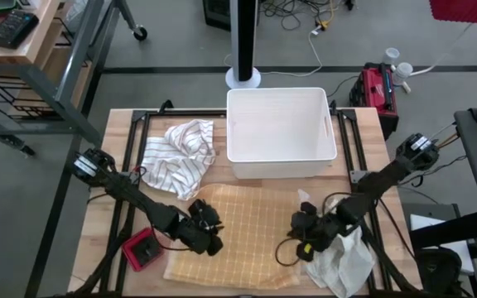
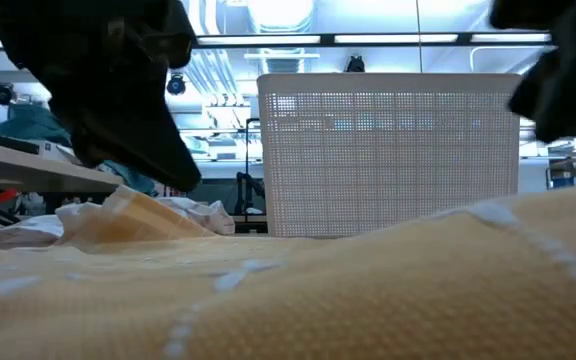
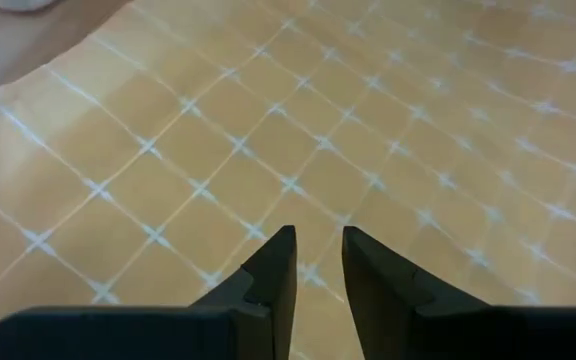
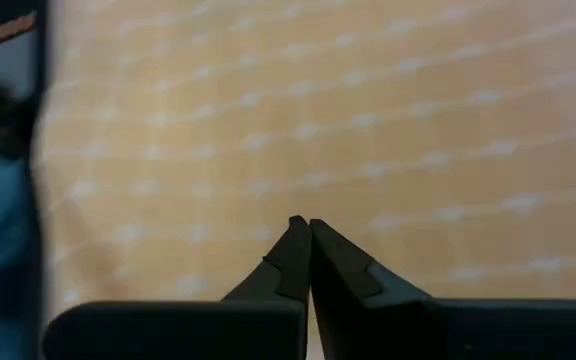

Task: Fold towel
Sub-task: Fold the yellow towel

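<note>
The towel (image 1: 251,232), orange-yellow with a white grid, lies spread on the near middle of the table. My left gripper (image 1: 212,238) slants down over the towel's left part. In the left wrist view its fingers (image 3: 318,240) stand a narrow gap apart, and the towel's flat grid (image 3: 268,130) shows through the gap. My right gripper (image 1: 299,232) slants down over the towel's right part, its fingers shut tip to tip (image 4: 303,225) above the cloth (image 4: 368,120). In the low view the towel (image 2: 388,290) rises toward the right. My right gripper comes at the towel's right part slanting down from the table's right. Its shut fingertips (image 4: 318,245) stand a little way above the cloth. They do not touch it.
A white basket (image 1: 280,153) stands just beyond the towel. A crumpled striped cloth (image 1: 180,153) lies at the far left and a white cloth (image 1: 346,263) at the near right, under the right arm. A red object (image 1: 143,248) sits left of the towel.
</note>
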You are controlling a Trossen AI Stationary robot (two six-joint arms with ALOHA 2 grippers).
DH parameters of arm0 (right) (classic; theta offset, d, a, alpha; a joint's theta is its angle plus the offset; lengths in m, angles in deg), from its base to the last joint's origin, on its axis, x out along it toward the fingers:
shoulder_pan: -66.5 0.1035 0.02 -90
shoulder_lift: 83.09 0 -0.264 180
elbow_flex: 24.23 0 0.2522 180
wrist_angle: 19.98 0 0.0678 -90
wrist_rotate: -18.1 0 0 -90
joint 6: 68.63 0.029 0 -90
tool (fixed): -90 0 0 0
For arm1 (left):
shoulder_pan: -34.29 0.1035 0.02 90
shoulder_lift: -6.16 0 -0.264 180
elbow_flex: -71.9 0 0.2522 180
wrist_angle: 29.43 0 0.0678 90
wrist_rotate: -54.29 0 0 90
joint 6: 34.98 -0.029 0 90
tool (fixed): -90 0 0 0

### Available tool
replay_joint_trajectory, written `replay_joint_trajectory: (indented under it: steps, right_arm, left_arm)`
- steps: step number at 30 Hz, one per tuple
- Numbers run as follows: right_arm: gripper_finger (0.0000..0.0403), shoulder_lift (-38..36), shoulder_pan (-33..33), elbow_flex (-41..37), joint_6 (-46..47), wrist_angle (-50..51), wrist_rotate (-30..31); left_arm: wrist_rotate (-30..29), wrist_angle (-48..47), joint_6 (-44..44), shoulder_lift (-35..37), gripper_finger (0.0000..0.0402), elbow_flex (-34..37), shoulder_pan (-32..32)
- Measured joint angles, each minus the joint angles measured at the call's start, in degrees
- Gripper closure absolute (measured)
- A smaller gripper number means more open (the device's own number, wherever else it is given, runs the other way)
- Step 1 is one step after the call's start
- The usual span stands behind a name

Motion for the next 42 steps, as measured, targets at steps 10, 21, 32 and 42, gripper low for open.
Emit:
replay_joint_trajectory:
  steps: [10, 21, 32, 42]
  right_arm:
    - [0.0403, 2.28, 10.01, 0.21, 13.09, -3.45, -4.8]
    - [0.0354, 16.75, 11.12, 4.12, 18.43, -9.72, -9.79]
    - [0.0258, 22.87, 11.18, 10.37, 18.09, -9.97, -12.95]
    - [0.0259, 26.08, 10.82, 12.68, 18.37, -10.3, -9.63]
  left_arm:
    - [0.03, -0.17, -0.2, -1.27, 0.0326, 0.48, 1.94]
    - [0.09, -2.71, 0.85, -1.28, 0.0326, 0.42, 5.98]
    - [0.47, -1.31, -2.13, -1.23, 0.0326, 0.11, 7.99]
    - [1.79, 0.07, -1.19, -1.23, 0.0326, -0.06, 7.72]
